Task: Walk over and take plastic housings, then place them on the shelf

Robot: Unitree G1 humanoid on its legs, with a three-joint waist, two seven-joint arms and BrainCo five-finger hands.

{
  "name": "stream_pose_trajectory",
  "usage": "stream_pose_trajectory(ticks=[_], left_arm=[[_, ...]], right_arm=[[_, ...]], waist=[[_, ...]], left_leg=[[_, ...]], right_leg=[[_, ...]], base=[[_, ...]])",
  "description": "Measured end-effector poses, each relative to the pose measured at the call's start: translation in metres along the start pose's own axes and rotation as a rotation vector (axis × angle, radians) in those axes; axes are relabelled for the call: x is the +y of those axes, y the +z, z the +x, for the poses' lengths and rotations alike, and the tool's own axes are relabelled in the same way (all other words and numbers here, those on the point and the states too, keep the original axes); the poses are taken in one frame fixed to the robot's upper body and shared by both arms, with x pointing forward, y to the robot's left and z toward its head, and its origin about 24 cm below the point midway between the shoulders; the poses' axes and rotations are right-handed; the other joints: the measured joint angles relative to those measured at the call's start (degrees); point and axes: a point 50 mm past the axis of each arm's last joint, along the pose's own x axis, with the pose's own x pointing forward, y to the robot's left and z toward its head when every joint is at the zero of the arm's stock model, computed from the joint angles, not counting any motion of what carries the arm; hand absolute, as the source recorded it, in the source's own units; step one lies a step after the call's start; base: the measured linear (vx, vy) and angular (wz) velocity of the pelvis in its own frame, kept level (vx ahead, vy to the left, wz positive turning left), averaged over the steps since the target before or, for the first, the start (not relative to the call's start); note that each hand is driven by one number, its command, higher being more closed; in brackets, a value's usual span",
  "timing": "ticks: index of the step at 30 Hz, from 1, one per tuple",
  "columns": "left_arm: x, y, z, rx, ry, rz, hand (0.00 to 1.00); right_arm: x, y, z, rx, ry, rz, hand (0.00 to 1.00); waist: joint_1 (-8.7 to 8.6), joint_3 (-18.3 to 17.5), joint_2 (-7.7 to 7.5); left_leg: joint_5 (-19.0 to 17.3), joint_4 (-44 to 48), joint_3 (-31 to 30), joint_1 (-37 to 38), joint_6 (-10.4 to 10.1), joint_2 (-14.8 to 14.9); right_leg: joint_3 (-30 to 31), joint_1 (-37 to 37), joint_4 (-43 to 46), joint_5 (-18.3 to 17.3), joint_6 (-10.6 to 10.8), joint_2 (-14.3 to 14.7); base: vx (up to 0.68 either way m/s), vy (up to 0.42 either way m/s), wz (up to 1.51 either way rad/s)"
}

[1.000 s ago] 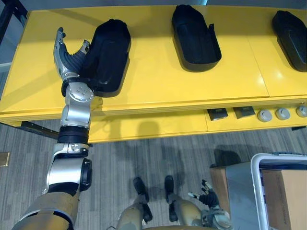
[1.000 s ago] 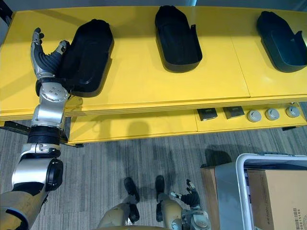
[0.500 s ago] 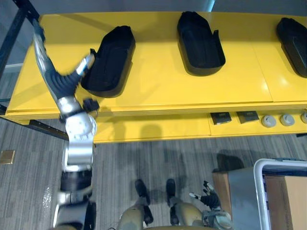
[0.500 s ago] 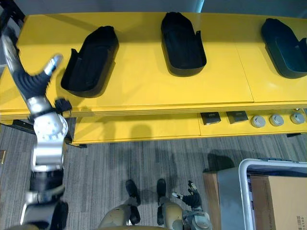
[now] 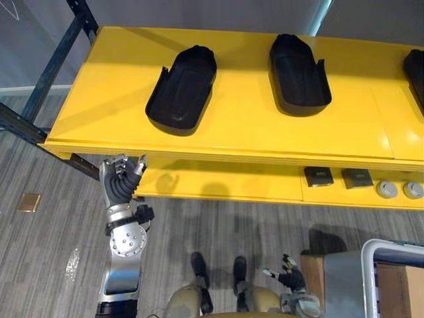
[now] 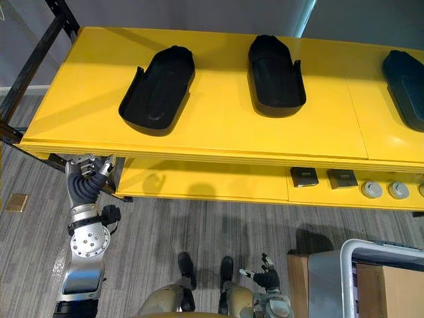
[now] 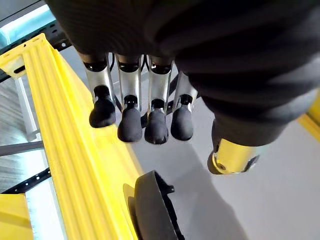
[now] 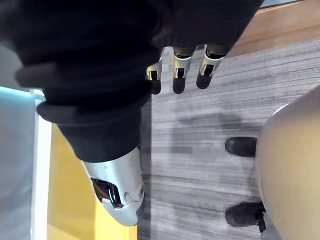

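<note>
Fingers (image 7: 156, 127) slack, left robot hand (image 5: 121, 182) empty by yellow shelf (image 5: 99, 99) edge, right robot hand (image 5: 289, 278) likewise.

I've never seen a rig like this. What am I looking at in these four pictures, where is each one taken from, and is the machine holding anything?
This is a humanoid robot on two legs, with metal arms and hands. Two pictures come from a stereo camera on its head, looking down. The other two come from cameras on its wrists, each looking along its own hand. In front of it is a yellow shelf carrying black plastic housings: the left housing, the middle housing and the right housing at the picture's edge. The left hand hangs just below the shelf's front edge, its fingers relaxed and holding nothing. The right hand hangs low at the robot's side, also empty.
</note>
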Motion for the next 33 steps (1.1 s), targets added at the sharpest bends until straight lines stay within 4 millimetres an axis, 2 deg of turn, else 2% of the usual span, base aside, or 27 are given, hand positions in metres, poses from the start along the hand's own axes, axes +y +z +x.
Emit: stream_pose_trajectory(ticks=[5, 13, 18, 33], left_arm=[[-0.015, 0.006, 0.008, -0.071, -0.068, 0.096, 1.0], [-0.026, 0.011, 0.029, -0.143, -0.119, 0.214, 1.0], [-0.032, 0.02, 0.043, -0.204, -0.151, 0.271, 1.0], [-0.044, 0.052, 0.08, -0.338, -0.18, 0.329, 1.0]], right_arm=[[0.0, 0.0, 0.001, 0.005, 0.0, -0.003, 0.0], [0.003, 0.004, 0.006, 0.002, 0.011, -0.004, 0.0], [0.003, 0.005, 0.006, 0.0, 0.011, -0.006, 0.0], [0.006, 0.01, 0.007, -0.025, 0.027, -0.009, 0.0]], waist=[[-0.32, 0.0, -0.01], [-1.65, -0.05, -0.08], [-1.85, -0.05, -0.09], [-3.17, -0.09, -0.17]], left_leg=[[0.0, 0.01, 0.13, -0.08, -0.01, 0.06], [0.23, 0.04, 1.14, -1.19, 0.29, 0.06], [0.23, 0.05, 1.65, -1.56, 0.3, 0.09], [0.23, 0.05, 2.64, -3.43, 0.3, 0.14]], right_leg=[[0.27, -0.24, 0.0, -0.07, -0.07, 0.11], [1.35, -2.13, 0.6, -0.06, -0.07, 0.13], [1.81, -2.76, 0.73, -0.05, -0.07, 0.17], [2.62, -5.37, 1.64, -0.02, -0.08, 0.15]], base=[[0.03, 0.005, -0.03], [0.02, 0.008, -0.07], [0.02, 0.004, -0.06], [0.01, 0.001, -0.02]])
